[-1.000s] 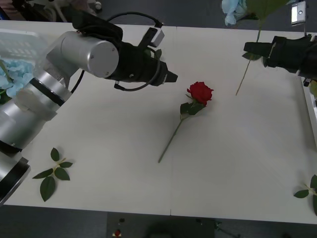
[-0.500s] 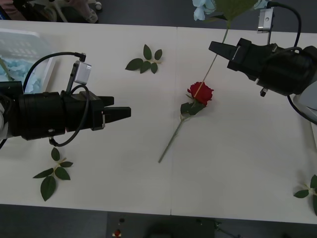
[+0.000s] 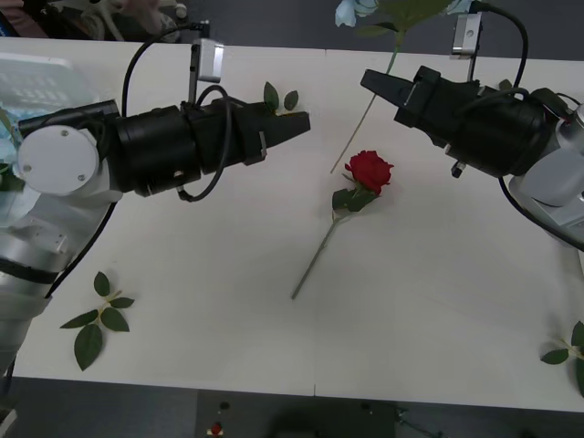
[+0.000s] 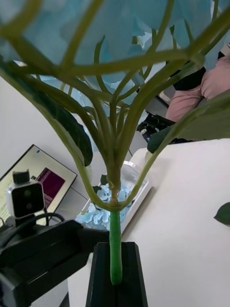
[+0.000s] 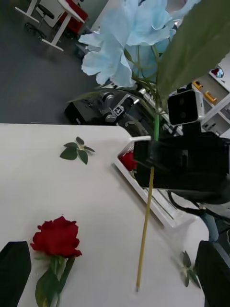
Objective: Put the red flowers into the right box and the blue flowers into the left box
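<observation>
At the counter's point(image 3: 438, 301) far left edge sits the left box point(image 3: 41, 87), a translucent bin with pale blue flowers point(image 4: 103, 211) already inside. Near the front left corner lies a loose leaf sprig point(image 3: 96, 319). The left gripper point(image 3: 297, 123) hovers above the counter's left half, pointing toward the middle, its black fingers point(image 5: 12, 271) spread wide and holding nothing. Another leaf sprig point(image 3: 278, 99) lies just behind it, by the far edge. At the counter's middle a red flower point(image 3: 369, 170) lies flat, head toward the far edge, stem running toward the front edge. The right gripper point(image 3: 372, 82) hangs over the far right part, pinching the stem of a blue flower point(image 5: 127, 41) that is held upright in the air, its bare stem end dangling beside the rose. Along the right edge, the right box point(image 5: 143, 189) holds a red bloom. A third sprig point(image 3: 570, 351) rests at the front right corner.
</observation>
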Controlling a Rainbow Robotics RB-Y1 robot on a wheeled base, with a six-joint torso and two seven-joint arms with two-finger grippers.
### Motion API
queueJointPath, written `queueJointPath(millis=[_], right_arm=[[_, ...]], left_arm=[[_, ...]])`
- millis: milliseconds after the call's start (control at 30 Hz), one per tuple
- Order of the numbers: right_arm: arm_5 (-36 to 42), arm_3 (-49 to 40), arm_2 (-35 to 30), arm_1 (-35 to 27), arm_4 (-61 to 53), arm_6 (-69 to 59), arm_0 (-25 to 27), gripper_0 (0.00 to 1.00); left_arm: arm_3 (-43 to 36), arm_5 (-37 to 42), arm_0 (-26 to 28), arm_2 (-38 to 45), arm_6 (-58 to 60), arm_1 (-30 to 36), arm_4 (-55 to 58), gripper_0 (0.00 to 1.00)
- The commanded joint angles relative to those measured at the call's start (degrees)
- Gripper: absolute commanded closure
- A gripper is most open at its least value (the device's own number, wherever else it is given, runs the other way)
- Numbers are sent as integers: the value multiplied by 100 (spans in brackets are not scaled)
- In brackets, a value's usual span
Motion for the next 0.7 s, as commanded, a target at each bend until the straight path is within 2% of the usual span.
queueJointPath(millis=[33,100,267,700], right_arm=[[47,-270,-52,12,188,-269,-148,100],[82,-279,-52,-15,188,-287,-148,100],[91,-279,-52,-6,188,-304,-157,100],[82,-279,-52,12,188,-322,-148,100]], left_arm=[[430,-248,-757,-383,-29,171,7,0],[791,-415,-1126,-638,-20,197,51,0],[1300,-661,-1618,-1033,-20,224,218,0],[1634,-670,-2145,-1561,86,241,359,3]])
